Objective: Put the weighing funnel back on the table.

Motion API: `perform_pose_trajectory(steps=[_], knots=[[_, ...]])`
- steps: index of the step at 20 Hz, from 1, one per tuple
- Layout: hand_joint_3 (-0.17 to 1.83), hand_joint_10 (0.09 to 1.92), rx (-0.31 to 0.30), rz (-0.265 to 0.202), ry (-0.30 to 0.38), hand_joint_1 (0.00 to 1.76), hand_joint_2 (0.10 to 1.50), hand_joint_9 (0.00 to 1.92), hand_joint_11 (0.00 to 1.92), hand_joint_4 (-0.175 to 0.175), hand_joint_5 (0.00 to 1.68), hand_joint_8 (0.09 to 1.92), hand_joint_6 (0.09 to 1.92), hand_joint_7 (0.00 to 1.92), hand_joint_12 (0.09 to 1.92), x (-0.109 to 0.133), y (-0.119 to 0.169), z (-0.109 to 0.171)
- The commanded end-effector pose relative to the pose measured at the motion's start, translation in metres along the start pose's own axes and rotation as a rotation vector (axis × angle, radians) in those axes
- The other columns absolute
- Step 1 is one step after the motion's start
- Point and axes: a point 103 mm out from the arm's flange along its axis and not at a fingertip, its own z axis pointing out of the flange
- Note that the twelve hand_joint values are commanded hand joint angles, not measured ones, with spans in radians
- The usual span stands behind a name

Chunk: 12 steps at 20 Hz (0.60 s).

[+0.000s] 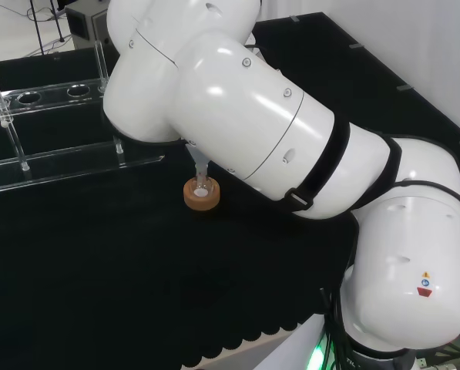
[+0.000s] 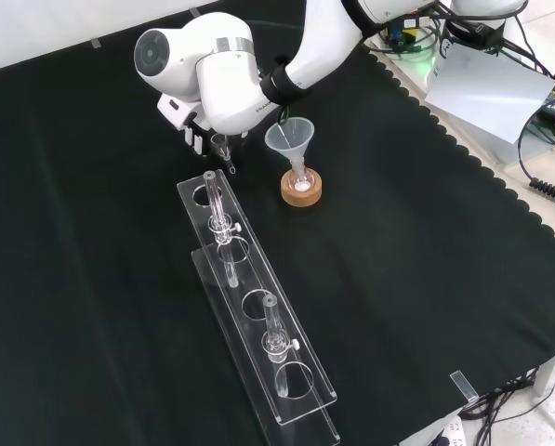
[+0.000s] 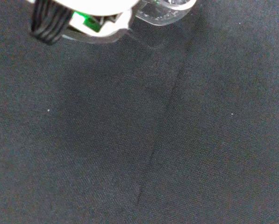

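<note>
Black cloth covers the worktop (image 2: 426, 279), and in the front view the hand (image 2: 195, 128) comes in from the top behind a big white arm link (image 2: 212, 79). Its fingers (image 2: 191, 139) are curled in, pinching the weighing funnel (image 2: 223, 144) - a small clear piece held mouth up, with its short stem slanting down toward the cloth. Whether the stem tip touches the cloth cannot be told. In the wrist view the same clear piece shows against the blurred white part of the hand, with bare cloth beyond it.

To the right of the fingers in the front view, near but apart, the funnel (image 2: 289, 137) stands mouth up with its stem in a small flask (image 2: 301, 182) on a cork ring (image 2: 302, 195). Just below the fingers begins a long clear rack (image 2: 296, 390) that runs away from them toward the front edge - 2 clear tubes (image 2: 217, 200) stand in its holes.
</note>
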Motion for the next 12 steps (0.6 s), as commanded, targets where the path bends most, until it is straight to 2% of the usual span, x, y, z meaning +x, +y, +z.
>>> perform_pose_trajectory(steps=[1, 4, 5, 7, 8, 10, 12], knots=[[0.71, 0.39, 0.002, 0.008, -0.001, 1.09, 0.71, 1.12, 0.85, 0.128, 1.10, 0.69, 1.00, 0.80, 1.03, 0.000, 0.000, -0.001], [0.43, 0.42, -0.011, 0.014, -0.002, 1.06, 0.88, 1.02, 0.76, 0.130, 1.02, 0.73, 1.01, 0.67, 1.10, -0.001, -0.003, -0.003], [0.40, 0.44, -0.011, 0.015, 0.001, 1.04, 0.86, 0.96, 0.71, 0.083, 0.92, 0.74, 0.98, 0.61, 1.14, -0.002, -0.005, -0.004], [0.56, 0.51, -0.006, 0.014, 0.002, 1.01, 0.74, 0.83, 0.57, 0.009, 0.66, 0.74, 0.90, 0.50, 1.21, -0.005, -0.009, -0.005], [0.63, 0.55, -0.002, 0.016, 0.001, 1.00, 0.69, 0.77, 0.51, -0.013, 0.54, 0.74, 0.84, 0.46, 1.24, -0.006, -0.011, -0.006], [0.72, 0.60, 0.010, 0.019, 0.002, 0.99, 0.62, 0.67, 0.43, -0.042, 0.38, 0.74, 0.65, 0.37, 1.29, -0.008, -0.013, -0.006], [0.75, 0.64, 0.016, 0.021, -0.003, 0.98, 0.60, 0.60, 0.38, -0.055, 0.33, 0.74, 0.49, 0.30, 1.31, -0.008, -0.017, -0.006]])
